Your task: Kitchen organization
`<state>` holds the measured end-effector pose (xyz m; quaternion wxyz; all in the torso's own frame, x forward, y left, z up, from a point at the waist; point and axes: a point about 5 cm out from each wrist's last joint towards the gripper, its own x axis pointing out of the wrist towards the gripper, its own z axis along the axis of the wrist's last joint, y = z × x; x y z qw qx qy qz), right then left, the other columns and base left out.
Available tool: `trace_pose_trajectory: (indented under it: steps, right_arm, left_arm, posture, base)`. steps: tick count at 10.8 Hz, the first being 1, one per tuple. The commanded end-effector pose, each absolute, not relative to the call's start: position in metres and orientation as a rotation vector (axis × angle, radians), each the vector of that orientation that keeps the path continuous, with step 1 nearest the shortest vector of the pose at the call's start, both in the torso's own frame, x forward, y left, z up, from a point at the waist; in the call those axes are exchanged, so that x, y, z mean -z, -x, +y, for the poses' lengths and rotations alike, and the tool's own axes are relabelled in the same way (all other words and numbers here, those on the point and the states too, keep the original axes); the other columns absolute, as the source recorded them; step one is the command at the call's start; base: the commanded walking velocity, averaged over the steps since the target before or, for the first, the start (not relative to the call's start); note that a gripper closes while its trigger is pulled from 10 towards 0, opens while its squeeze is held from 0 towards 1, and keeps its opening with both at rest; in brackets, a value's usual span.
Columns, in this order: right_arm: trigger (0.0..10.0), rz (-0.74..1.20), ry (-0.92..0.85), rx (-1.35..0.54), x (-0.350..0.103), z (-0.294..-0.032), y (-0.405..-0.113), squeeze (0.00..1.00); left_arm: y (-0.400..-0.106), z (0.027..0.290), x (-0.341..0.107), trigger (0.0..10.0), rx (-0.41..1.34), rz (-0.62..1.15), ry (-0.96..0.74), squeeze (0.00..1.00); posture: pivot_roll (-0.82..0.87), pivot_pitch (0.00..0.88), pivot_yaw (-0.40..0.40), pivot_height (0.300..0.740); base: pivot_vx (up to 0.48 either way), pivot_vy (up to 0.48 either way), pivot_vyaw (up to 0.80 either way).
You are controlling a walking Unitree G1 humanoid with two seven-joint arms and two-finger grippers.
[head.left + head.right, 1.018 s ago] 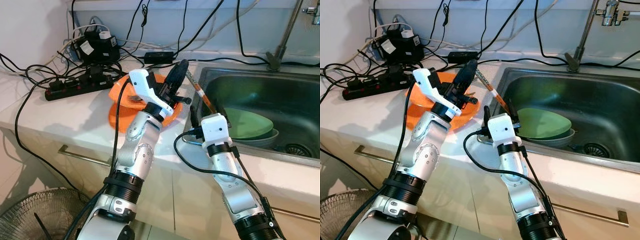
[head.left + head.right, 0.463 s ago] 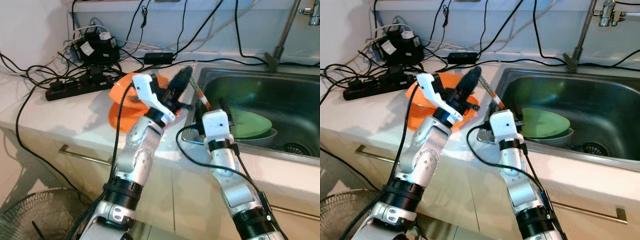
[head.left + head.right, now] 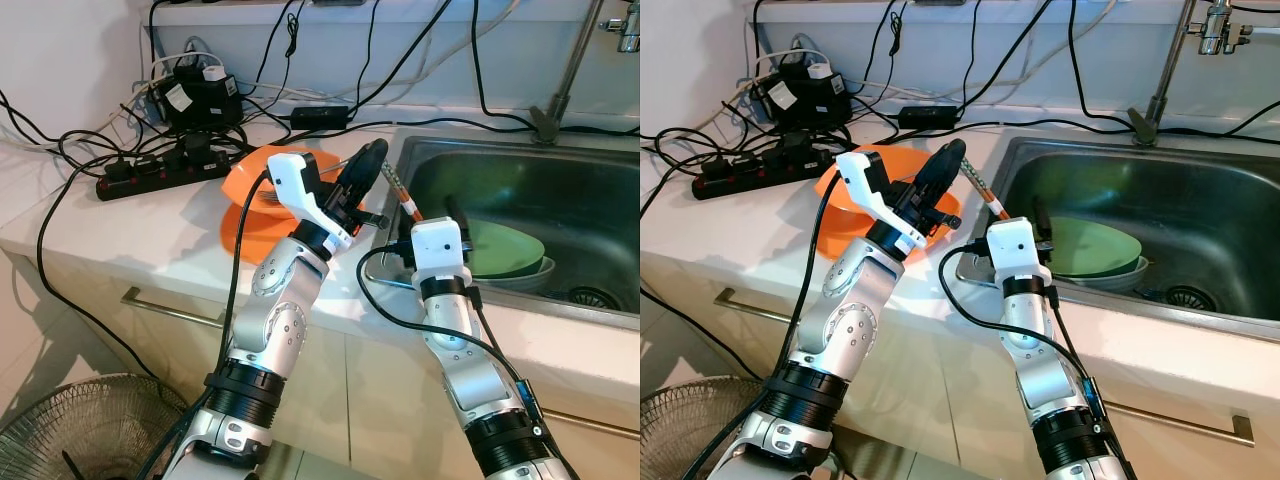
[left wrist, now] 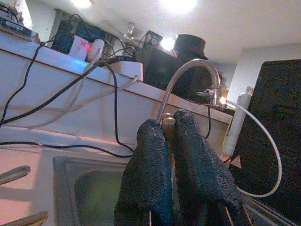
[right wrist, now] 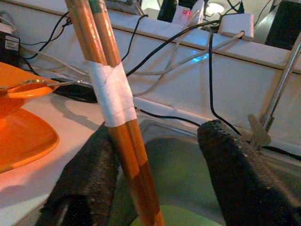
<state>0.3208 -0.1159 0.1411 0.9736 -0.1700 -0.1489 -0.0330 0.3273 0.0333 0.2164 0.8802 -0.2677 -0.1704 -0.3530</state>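
1. progress, as a judgement: the tidy-up looks partway through. a green plate (image 3: 505,247) lies in the sink (image 3: 590,175), an orange bowl (image 3: 255,205) with a fork (image 3: 265,197) in it sits on the surface (image 3: 130,235), and a pair of taped chopsticks (image 3: 398,192) is not yet put away.
2. the chopsticks are held by the left end effector above the sink's left rim between bowl and plate. their long axis slants, the upper end toward the back of the surface, the lower end down into the basin beside the plate.
3. the right end effector (image 5: 155,181) is at the sink's near-left corner, fingers (image 5: 235,174) spread wide on either side of the chopsticks, one finger close against them, not gripping.
4. the left end effector (image 4: 170,155) is raised over the bowl's rim, fingers pressed together; the chopsticks' upper end shows between them.
5. left to do, likely: close on the chopsticks and move them.
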Motion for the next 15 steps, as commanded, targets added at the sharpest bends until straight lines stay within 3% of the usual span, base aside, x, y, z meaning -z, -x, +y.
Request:
trace_pose_trajectory:
  steps: [1, 2, 12, 13, 15]
  right_arm:
    - [1.9, -0.279, 0.339, 0.093, -0.1400, -0.1211, -0.3236, 0.00]
    - [0.1, -0.279, 0.337, 0.092, -0.1397, -0.1214, -0.3237, 0.00]
    - [0.0, -0.274, 0.337, 0.093, -0.1390, -0.1229, -0.3239, 0.00]
    - [0.0, -0.273, 0.337, 0.095, -0.1386, -0.1234, -0.3237, 0.00]
    - [0.0, -0.271, 0.339, 0.098, -0.1385, -0.1241, -0.3241, 0.00]
  left_arm:
    - [-0.3239, 0.0296, -0.2205, 10.0, 0.735, -0.370, 0.586, 0.00]
    - [-0.3240, 0.0300, -0.2207, 10.0, 0.730, -0.370, 0.588, 0.00]
    - [-0.3250, 0.0307, -0.2219, 10.0, 0.720, -0.366, 0.588, 0.00]
    - [-0.3247, 0.0296, -0.2211, 10.0, 0.725, -0.359, 0.591, 1.00]
    - [-0.3248, 0.0293, -0.2213, 10.0, 0.729, -0.356, 0.593, 1.00]
  posture:
    - [0.03, 0.000, 0.118, 0.740]
    - [0.03, 0.000, 0.118, 0.740]
    - [0.04, 0.000, 0.117, 0.740]
    - [0.04, 0.000, 0.118, 0.740]
    - [0.04, 0.000, 0.118, 0.740]
  base:
    - [0.000, 0.000, 0.00]
    - [0.000, 0.000, 0.00]
    - [0.000, 0.000, 0.00]
    - [0.000, 0.000, 0.00]
    - [0.000, 0.000, 0.00]
